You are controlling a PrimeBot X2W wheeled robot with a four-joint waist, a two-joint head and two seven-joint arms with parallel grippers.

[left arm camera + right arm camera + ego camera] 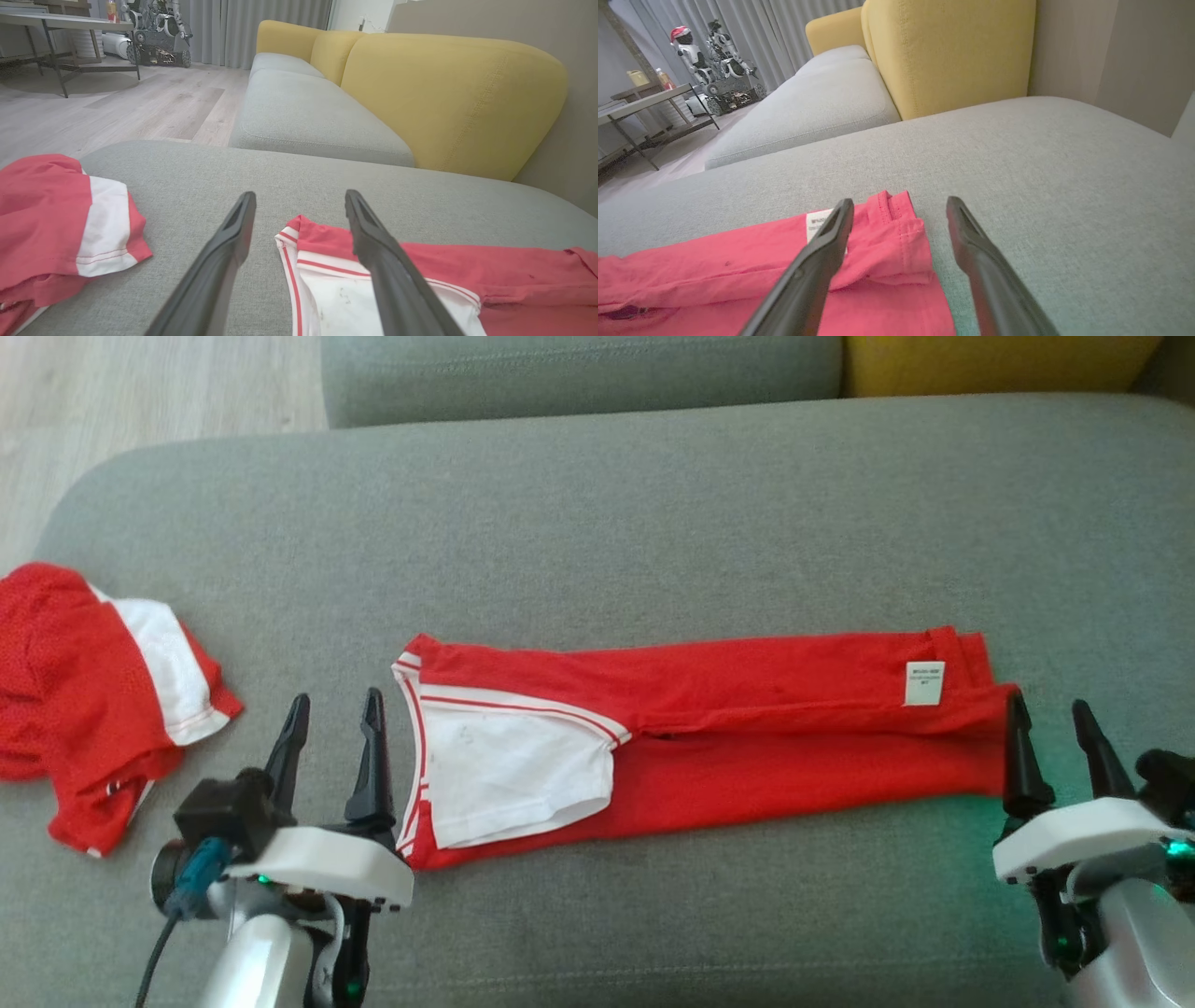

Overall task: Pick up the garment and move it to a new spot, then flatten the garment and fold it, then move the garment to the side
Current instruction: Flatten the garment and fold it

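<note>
Garment (747, 775) mid-frame folded lengthwise into strip; my left gripper (336, 705), right gripper (1048, 702) both agape, empty; cross-fold, sideways move seemingly remain

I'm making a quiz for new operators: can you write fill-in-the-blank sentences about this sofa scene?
1. The long red garment lies on a ____ sofa cushion.
2. Both the left tool and the right tool are ____, holding nothing.
3. The small white ____ is at the garment's end nearest the right tool.
4. Another, crumpled red-and-white garment lies at the robot's far ____.
Missing words: grey; open; label; left.
</note>
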